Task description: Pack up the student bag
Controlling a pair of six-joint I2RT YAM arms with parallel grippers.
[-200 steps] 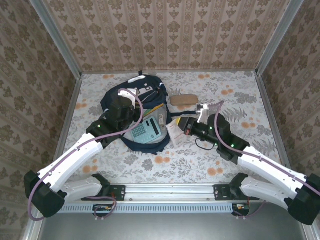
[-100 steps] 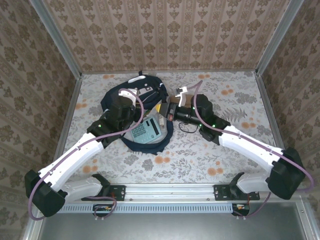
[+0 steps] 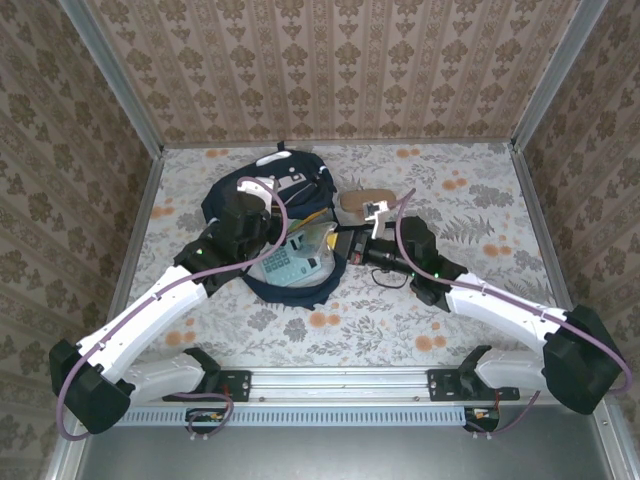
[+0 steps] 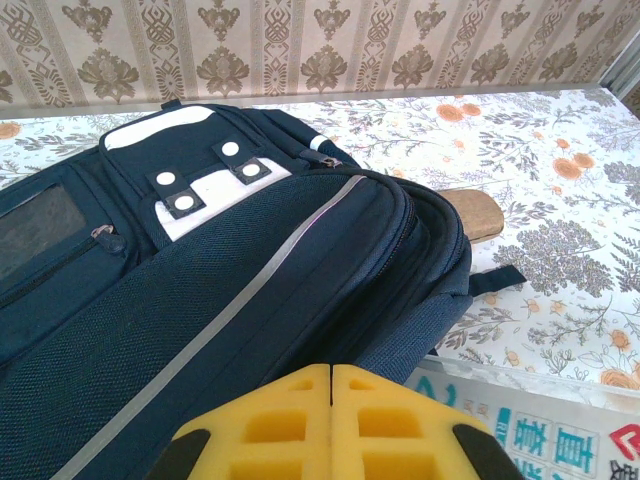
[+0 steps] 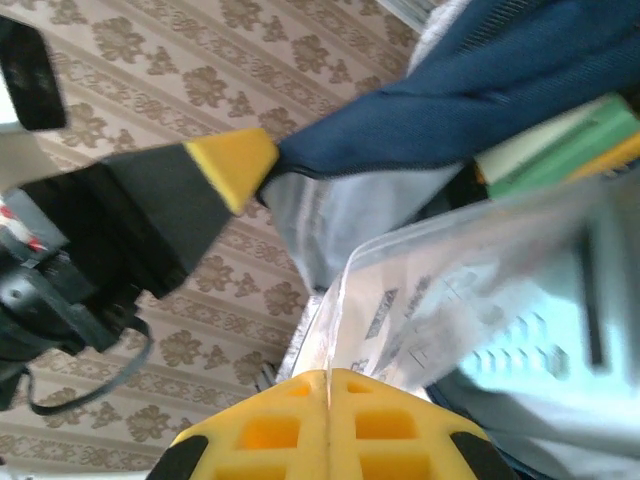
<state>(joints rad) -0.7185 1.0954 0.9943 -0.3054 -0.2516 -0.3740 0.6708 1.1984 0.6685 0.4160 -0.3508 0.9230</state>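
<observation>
The soft navy blue fabric backpack is lying on the floral surface, the left tool hovering shut and empty above it, the right tool pinching a clear plastic pouch.

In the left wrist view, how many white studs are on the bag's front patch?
4 white studs on the student bag: two on the lower dark tab, two on the upper dark tab. Others may be hidden beyond this angle.
</observation>
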